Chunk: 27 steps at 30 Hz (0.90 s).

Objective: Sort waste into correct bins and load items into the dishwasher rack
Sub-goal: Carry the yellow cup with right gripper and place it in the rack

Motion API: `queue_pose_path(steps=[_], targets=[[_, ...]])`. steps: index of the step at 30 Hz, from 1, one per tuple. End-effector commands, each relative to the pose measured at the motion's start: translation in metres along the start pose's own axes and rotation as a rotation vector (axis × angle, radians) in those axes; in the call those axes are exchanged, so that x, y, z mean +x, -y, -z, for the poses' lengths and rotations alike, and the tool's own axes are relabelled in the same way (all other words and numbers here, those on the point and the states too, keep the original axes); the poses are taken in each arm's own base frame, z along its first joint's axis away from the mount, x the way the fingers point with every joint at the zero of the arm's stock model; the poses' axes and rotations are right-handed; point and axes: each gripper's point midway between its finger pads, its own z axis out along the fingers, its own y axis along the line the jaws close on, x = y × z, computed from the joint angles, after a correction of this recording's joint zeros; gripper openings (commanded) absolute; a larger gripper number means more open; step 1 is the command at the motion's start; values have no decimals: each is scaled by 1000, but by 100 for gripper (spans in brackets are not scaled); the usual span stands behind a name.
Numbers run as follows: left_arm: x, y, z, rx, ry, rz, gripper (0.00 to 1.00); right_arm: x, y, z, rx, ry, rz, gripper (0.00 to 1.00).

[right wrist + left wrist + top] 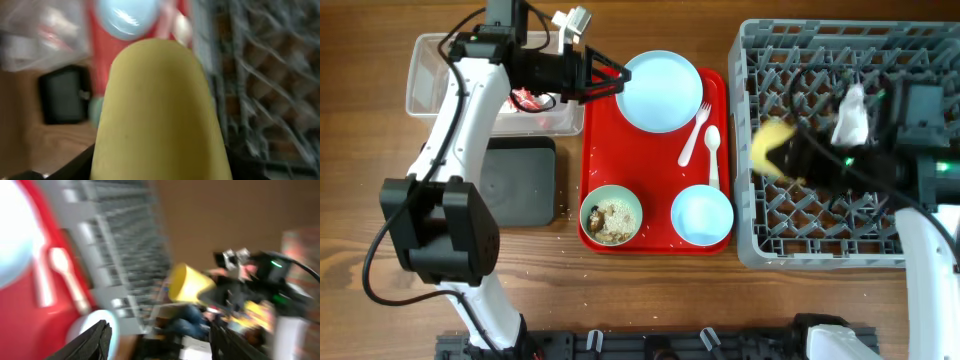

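Yellow cup point(772, 147), seemingly held, over rack point(744, 222) edge

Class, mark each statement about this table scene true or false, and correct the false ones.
1. The right claw holds the yellow cup over the dishwasher rack. True.
2. The green bowl is empty. False: it holds rice and brownish scraps.
3. The fork and spoon lie on the red tray. True.
4. The red wrapper lies on the red tray. False: it is in the clear tub.
5. The left claw grips the blue plate. False: it is open beside the plate.
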Motion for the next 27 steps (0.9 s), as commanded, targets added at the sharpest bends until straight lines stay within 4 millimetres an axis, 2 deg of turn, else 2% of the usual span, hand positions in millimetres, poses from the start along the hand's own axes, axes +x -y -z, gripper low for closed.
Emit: queue_pose_path(steps=[1, 4, 7, 13, 17, 19, 22, 23, 25, 27], targets=[[-5, -52, 10, -335, 28, -9, 64, 17, 46, 1, 332, -33, -109, 44], [-4, -71, 18, -455, 30, 0, 64, 39, 59, 1, 451, -114, -168, 46], [-2, -83, 24, -535, 28, 15, 66, 51, 71, -5, 507, -166, -189, 46], [-2, -85, 25, -552, 27, 14, 68, 70, 77, -50, 427, -256, -190, 45], [-1, -86, 24, -556, 25, 13, 68, 74, 86, -66, 448, -290, -198, 47], [-1, -85, 24, -556, 24, 12, 68, 74, 91, -77, 455, -309, -202, 52], [-1, -86, 24, -556, 24, 13, 68, 79, 97, -87, 472, -354, -213, 73], [-1, -86, 24, -556, 24, 13, 68, 80, 97, -88, 475, -360, -215, 77], [-1, -86, 24, -556, 24, 13, 68, 76, 95, -88, 465, -349, -213, 80], [-1, -85, 23, -555, 22, 12, 68, 64, 87, -82, 448, -310, -204, 80]])
